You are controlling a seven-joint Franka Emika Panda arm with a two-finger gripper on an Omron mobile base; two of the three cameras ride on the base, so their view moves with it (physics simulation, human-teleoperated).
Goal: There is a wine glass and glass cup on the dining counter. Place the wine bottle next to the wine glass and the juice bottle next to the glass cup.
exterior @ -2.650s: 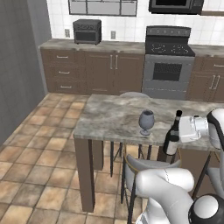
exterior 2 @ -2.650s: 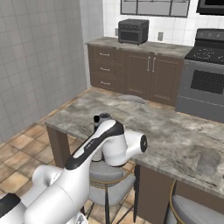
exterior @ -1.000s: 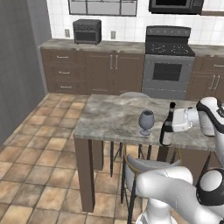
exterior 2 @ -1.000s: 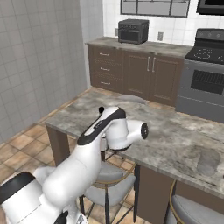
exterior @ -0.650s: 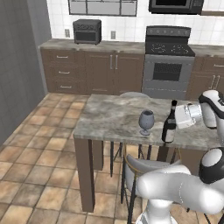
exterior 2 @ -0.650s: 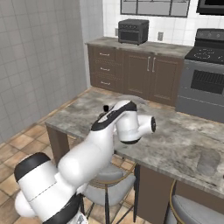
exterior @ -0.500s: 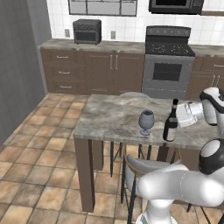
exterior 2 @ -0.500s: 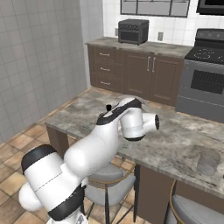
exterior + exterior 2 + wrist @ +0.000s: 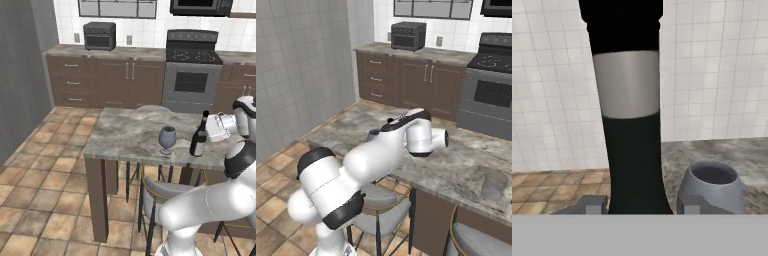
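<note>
The tall dark wine bottle (image 9: 199,138) is held upright just above the marbled dining counter (image 9: 125,135), just right of the grey-blue stemmed wine glass (image 9: 167,139). My gripper (image 9: 207,131) reaches it from the right and is shut on the wine bottle (image 9: 632,125), with a fingertip (image 9: 592,205) on each side of its upper body. The wine glass bowl (image 9: 712,187) sits close beside the bottle in the hand view. The glass cup (image 9: 491,186) stands farther along the counter's right part. The juice bottle is out of view.
Grey stools (image 9: 165,192) are tucked under the counter's near side. Behind it run brown cabinets with a toaster oven (image 9: 100,35) and a stove (image 9: 192,75). My own white arm (image 9: 381,155) covers the counter's middle in the right base view.
The gripped wine bottle has shifted slightly right, a little farther from the wine glass. My arm's upper links have swung and risen beside the counter.
</note>
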